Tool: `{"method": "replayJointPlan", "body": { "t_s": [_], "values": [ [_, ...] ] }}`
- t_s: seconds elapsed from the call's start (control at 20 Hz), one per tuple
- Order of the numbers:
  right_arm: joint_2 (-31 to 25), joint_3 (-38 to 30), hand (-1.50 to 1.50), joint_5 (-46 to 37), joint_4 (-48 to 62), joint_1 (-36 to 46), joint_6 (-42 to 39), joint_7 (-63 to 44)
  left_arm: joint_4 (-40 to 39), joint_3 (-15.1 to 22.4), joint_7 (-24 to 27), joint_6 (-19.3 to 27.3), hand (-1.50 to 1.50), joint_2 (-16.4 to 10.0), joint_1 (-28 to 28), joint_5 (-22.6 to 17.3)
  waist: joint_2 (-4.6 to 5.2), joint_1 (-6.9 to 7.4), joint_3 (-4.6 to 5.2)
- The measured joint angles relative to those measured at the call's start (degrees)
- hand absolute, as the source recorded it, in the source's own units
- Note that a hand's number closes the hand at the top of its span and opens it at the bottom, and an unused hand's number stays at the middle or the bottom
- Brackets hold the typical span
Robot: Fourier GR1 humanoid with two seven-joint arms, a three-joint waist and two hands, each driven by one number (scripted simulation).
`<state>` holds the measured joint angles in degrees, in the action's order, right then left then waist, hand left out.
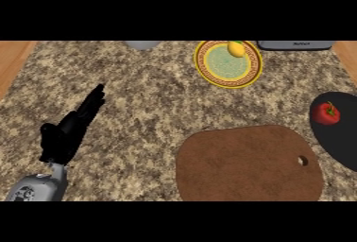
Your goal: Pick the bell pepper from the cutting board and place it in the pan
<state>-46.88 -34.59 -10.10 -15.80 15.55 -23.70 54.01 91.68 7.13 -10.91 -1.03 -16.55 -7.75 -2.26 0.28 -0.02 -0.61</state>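
Note:
A red bell pepper (326,114) with a green stem lies inside the black pan (342,142) at the right edge of the head view. The brown cutting board (247,163) with a small hole near its right side sits lower centre, with nothing on it. My left hand (70,130) is over the counter at the left, fingers straight and pointing up and to the right, holding nothing. It is far from the board and the pan. My right hand does not show.
A yellow-rimmed plate (223,68) with a lemon (237,48) on its upper edge stands at the back. A grey bowl (142,45) and a grey appliance (295,45) show at the top edge. Wooden strips border the speckled counter.

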Motion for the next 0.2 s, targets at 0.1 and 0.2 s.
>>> {"method": "replayJointPlan", "body": {
  "t_s": [0.1, 0.2],
  "values": [
    [0.7, 0.3, -1.5, 0.4, -1.0, -1.6, 0.2, 0.5, -0.1, 0.0, 0.3, 0.0, 0.0, 0.2, 0.4, 0.0, -0.04, -0.15, 0.02],
    [1.3, 0.5, -1.5, 0.8, -2.0, -3.3, 0.5, 1.1, -0.1, -0.1, 0.7, -0.1, 0.0, 0.1, 0.8, 0.1, -0.07, -0.29, 0.01]
  ]
}}
